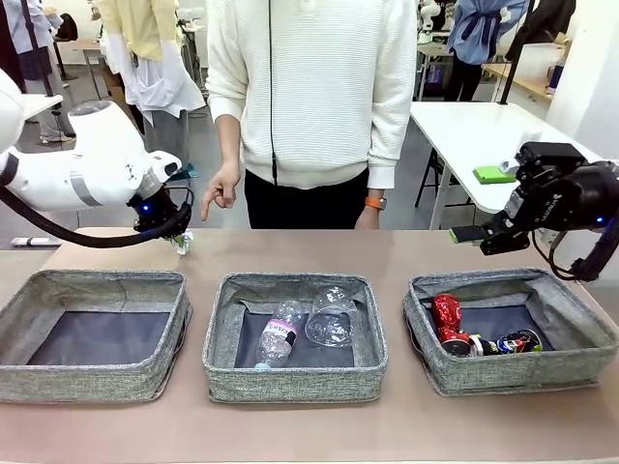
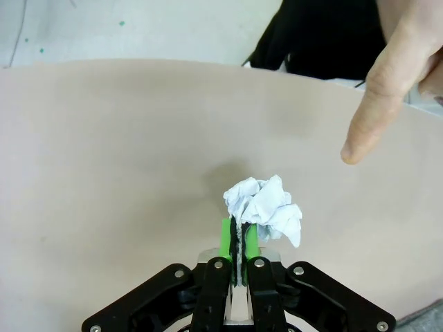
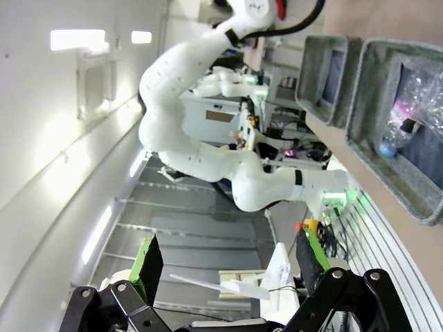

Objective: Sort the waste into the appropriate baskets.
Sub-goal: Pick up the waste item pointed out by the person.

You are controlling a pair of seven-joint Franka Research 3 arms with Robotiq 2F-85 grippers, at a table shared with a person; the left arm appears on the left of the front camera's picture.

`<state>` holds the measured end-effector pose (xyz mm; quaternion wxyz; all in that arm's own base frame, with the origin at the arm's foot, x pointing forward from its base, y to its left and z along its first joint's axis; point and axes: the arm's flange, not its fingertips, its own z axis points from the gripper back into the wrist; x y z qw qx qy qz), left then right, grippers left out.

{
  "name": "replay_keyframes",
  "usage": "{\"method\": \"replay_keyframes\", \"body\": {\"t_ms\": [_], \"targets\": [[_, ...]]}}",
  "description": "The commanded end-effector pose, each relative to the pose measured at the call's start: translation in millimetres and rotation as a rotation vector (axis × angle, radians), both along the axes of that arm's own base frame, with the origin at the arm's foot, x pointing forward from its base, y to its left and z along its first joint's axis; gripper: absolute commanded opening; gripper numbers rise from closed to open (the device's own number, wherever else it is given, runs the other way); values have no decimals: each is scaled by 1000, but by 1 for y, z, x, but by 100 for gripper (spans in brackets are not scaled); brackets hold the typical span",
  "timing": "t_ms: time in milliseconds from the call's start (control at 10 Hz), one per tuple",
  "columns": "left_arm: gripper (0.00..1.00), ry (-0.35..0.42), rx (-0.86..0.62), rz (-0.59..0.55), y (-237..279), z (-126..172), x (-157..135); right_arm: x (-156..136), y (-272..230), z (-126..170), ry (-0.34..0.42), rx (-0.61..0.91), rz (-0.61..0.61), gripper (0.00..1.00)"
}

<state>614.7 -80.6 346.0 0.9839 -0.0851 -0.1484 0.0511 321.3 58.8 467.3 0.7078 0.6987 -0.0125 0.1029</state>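
My left gripper (image 1: 176, 232) hangs just above the table behind the left basket (image 1: 87, 380), shut on the small crumpled white paper ball (image 1: 183, 243). In the left wrist view the paper ball (image 2: 266, 207) sticks up past the closed green pads (image 2: 225, 237). The left basket holds nothing. The clear plastic bottle (image 1: 279, 334) and clear plastic cup (image 1: 332, 317) lie in the middle basket (image 1: 295, 383). The crushed red can (image 1: 448, 323) and dark blue-silver can (image 1: 518, 341) lie in the right basket (image 1: 522, 373). My right gripper (image 1: 472, 234) hovers open above the right basket's far edge, with its fingers (image 3: 149, 266) wide apart and nothing between them.
A person in a white sweater stands at the far side, one hand (image 1: 220, 193) pointing down near my left gripper; the fingertip (image 2: 370, 111) is close to the paper ball. Bare table lies in front of the baskets. The right wrist view is rolled sideways and shows the middle basket (image 3: 377, 131).
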Motion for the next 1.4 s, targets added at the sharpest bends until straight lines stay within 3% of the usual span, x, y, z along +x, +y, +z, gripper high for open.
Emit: {"method": "replay_keyframes", "body": {"t_ms": [0,100,300,400,600,700,800,1200,1300], "targets": [[0,1,133,88,9,68,-47,0,4,4,15,10,-18,100],[0,104,135,65,13,102,-76,0,4,4,15,10,-18,100],[0,166,41,-23,21,150,-146,0,4,4,15,10,-18,100],[0,210,-56,14,17,159,-194,0,4,4,15,10,-18,100],[0,124,-129,-12,11,146,-255,0,4,4,15,10,-18,100],[0,134,-125,-41,13,137,-267,0,4,4,15,10,-18,100],[0,196,-92,0,6,164,-234,0,4,4,15,10,-18,100],[0,196,-92,0,6,164,-234,0,4,4,15,10,-18,100],[6,185,-108,1,7,160,-237,0,4,4,15,10,-18,100]]}}
